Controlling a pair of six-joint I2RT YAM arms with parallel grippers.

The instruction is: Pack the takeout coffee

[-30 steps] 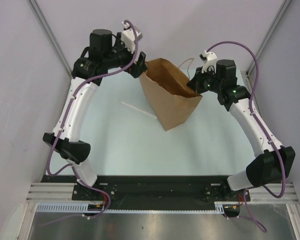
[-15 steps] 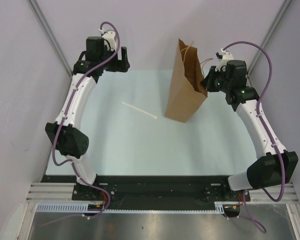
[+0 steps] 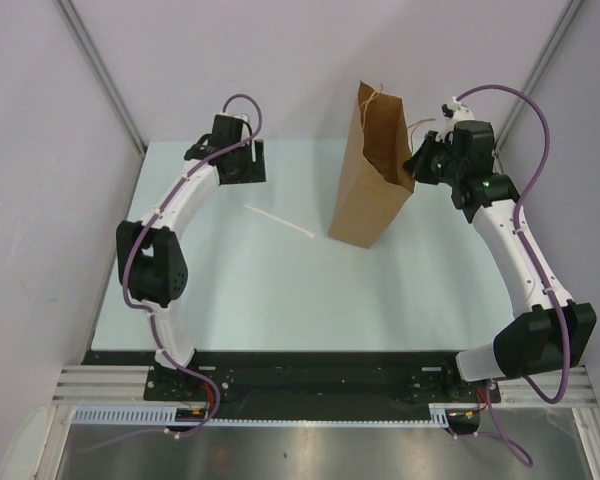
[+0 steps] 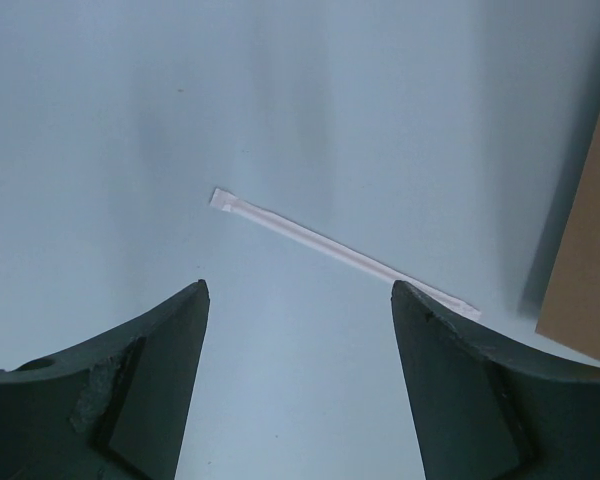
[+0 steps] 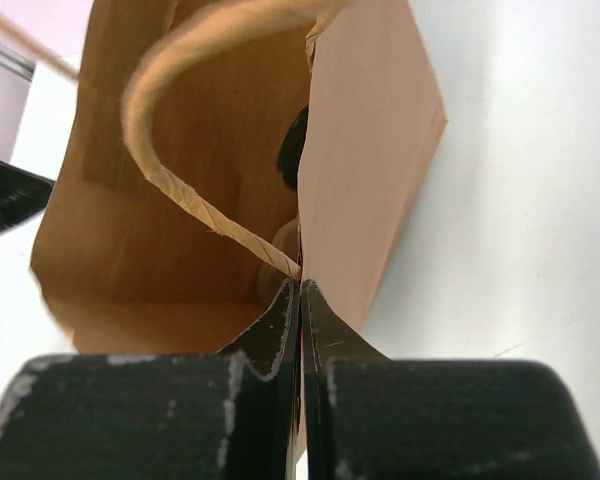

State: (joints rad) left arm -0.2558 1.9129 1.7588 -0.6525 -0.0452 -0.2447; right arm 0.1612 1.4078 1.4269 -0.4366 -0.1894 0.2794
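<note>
The brown paper bag (image 3: 368, 180) stands upright at the back right of the table. My right gripper (image 3: 414, 166) is shut on its right rim, seen close in the right wrist view (image 5: 301, 285). Inside the bag (image 5: 160, 250), the takeout coffee shows in part: its black lid (image 5: 293, 148) and a bit of tan cup (image 5: 280, 250), mostly hidden by the bag wall. My left gripper (image 3: 242, 168) is open and empty at the back left, over the table (image 4: 300, 290), apart from the bag.
A paper-wrapped straw (image 3: 280, 222) lies flat on the pale table left of the bag, also in the left wrist view (image 4: 340, 255). The bag's twine handle (image 5: 175, 185) loops in front of the right wrist camera. Walls stand close on both sides.
The bag went from tilted to upright, held by my right gripper. My left gripper left the bag's left rim, moved left and came down toward the table.
</note>
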